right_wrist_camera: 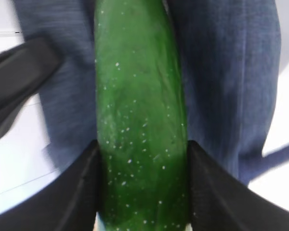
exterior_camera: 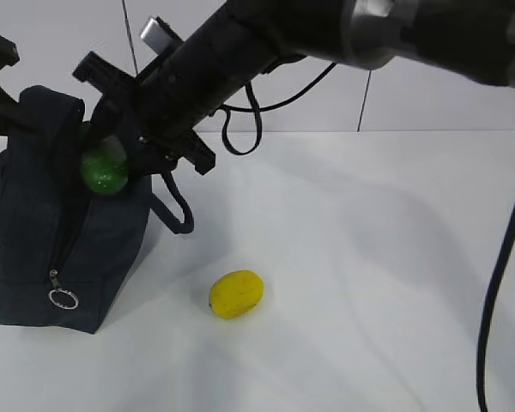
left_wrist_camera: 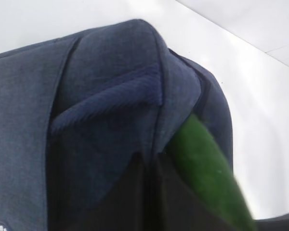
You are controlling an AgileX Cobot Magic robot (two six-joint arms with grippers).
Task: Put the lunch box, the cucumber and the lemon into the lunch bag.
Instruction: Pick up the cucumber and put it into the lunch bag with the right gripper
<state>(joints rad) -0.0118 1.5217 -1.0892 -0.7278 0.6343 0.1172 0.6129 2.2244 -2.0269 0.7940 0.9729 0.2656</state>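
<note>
The dark navy lunch bag [exterior_camera: 43,257] stands at the left with its top open. My right gripper [right_wrist_camera: 142,144] is shut on the dark green cucumber [right_wrist_camera: 139,110], and in the exterior view the right gripper [exterior_camera: 124,142] holds the cucumber's rounded end [exterior_camera: 103,172] at the bag's upper opening. My left gripper [left_wrist_camera: 149,166] is shut on the bag's fabric [left_wrist_camera: 106,96] at its top edge; in that view the cucumber [left_wrist_camera: 207,168] pokes past the flap. On the table to the right of the bag lies the yellow lemon [exterior_camera: 236,293]. The lunch box is out of view.
A silver ring zipper pull [exterior_camera: 63,298] hangs low on the bag's front corner, and its loop handle [exterior_camera: 176,210] dangles on the right side. The right arm's black cable [exterior_camera: 498,283] hangs at the far right over the white table [exterior_camera: 369,257].
</note>
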